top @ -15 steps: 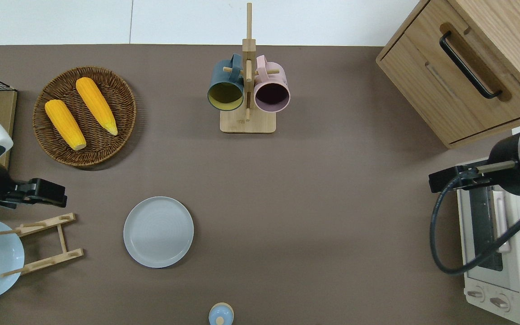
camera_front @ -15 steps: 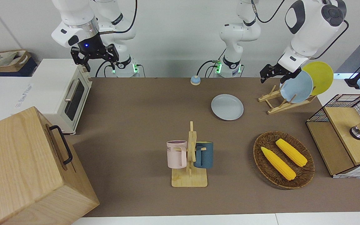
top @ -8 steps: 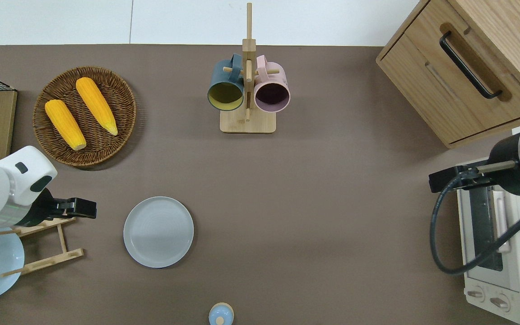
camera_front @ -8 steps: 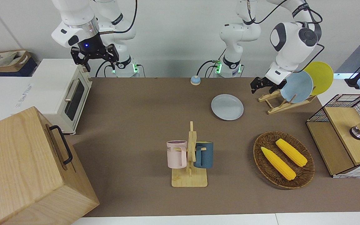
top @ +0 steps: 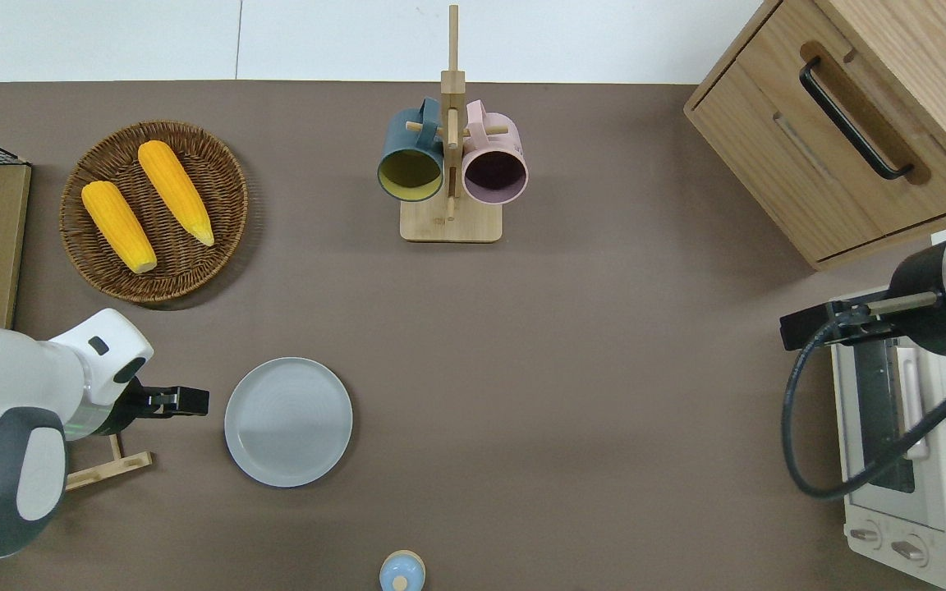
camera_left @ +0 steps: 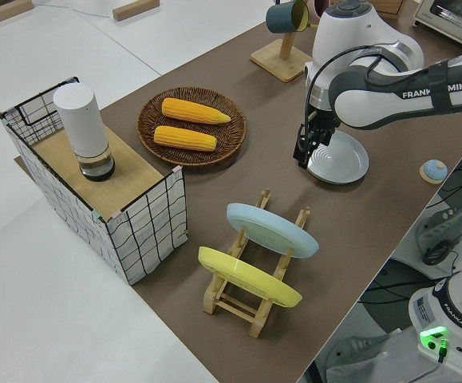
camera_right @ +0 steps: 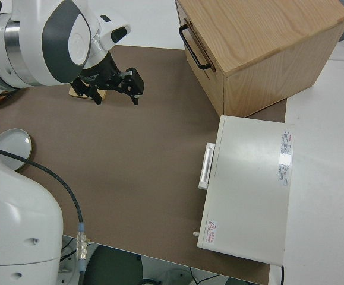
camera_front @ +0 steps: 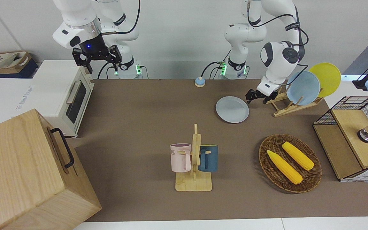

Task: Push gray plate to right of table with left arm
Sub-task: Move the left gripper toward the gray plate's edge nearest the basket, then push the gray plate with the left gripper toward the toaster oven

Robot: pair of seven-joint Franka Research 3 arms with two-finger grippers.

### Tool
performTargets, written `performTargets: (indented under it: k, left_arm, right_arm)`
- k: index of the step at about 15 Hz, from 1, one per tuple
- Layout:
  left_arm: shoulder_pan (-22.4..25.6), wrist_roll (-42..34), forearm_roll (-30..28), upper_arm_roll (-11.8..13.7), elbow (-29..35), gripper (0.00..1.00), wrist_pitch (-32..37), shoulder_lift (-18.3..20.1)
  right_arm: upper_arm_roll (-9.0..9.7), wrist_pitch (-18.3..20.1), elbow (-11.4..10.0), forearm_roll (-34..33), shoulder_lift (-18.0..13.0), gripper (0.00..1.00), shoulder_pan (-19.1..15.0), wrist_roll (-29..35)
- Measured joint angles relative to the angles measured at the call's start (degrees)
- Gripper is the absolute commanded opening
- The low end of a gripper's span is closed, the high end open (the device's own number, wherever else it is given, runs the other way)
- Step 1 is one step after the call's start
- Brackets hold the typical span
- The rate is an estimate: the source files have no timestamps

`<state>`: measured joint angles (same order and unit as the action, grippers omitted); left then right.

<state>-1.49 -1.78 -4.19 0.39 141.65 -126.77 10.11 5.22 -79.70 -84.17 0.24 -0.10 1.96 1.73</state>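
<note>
Front faces robots; overhead looks down; both share table [camera_front: 145, 105].

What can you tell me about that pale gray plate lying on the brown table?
The gray plate is round and shallow, pale gray with a faint blue tint, with a low raised rim and faint rings inside. It looks smooth and matte and it is empty. It lies flat and face up on the brown table, nearer to the robots than the corn basket and beside the wooden plate rack. The left arm's pincer is low beside its rim, at the left arm's end; whether they touch cannot be told.
</note>
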Motion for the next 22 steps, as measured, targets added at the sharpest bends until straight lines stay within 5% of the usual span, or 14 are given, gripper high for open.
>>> performTargets:
  k: [12, 13, 18, 20, 22]
  left_arm:
    - [-3.2, 0.1, -0.6, -0.1, 6.8, 0.95, -8.5, -1.4]
    - [-3.3, 0.1, -0.6, -0.1, 6.9, 0.87, -8.9, -1.8]
    - [-3.5, 0.2, -0.6, -0.1, 6.8, 0.14, -9.7, -2.9]
    - [-3.5, 0.2, -0.6, 0.0, 6.8, 0.02, -9.7, -2.7]
    - [-3.5, 0.2, -0.8, 0.0, 6.8, 0.00, -9.7, -2.8]
  right_arm:
    - [0.00, 0.0, 0.0, 0.0, 0.0, 0.983, 0.0, 0.0]
    - [0.00, 0.0, 0.0, 0.0, 0.0, 0.983, 0.0, 0.0]
    - [0.00, 0.0, 0.0, 0.0, 0.0, 0.983, 0.0, 0.0]
    - [0.00, 0.0, 0.0, 0.0, 0.0, 0.983, 0.0, 0.0]
    - [0.00, 0.0, 0.0, 0.0, 0.0, 0.983, 0.0, 0.0]
